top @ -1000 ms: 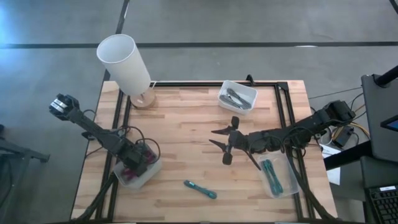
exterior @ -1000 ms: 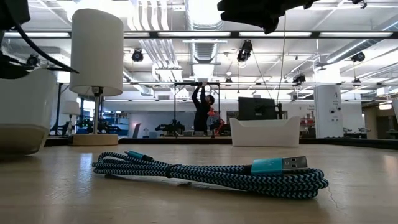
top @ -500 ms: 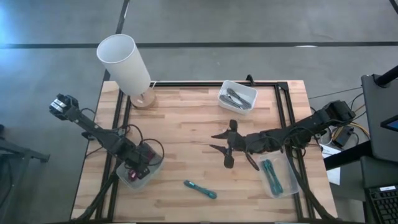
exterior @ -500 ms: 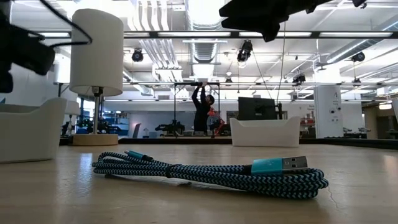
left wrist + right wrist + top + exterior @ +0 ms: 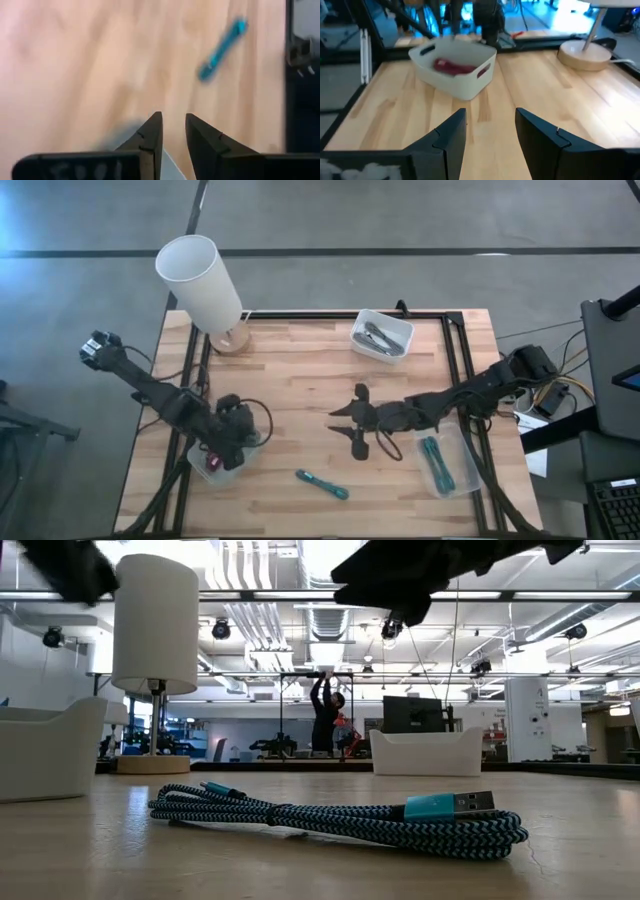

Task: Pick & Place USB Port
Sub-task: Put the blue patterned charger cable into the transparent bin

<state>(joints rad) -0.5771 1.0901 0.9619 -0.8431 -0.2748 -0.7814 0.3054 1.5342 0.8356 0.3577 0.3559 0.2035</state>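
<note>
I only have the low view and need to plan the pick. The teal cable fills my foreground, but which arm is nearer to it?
Observer: The right gripper. It hangs open over bare wood mid-table, a short way from the teal cable, which lies near the table's front edge.
Operator: And the other arm?
Observer: The left gripper is above the left bin, farther from the cable. That bin holds a red cable.
</note>
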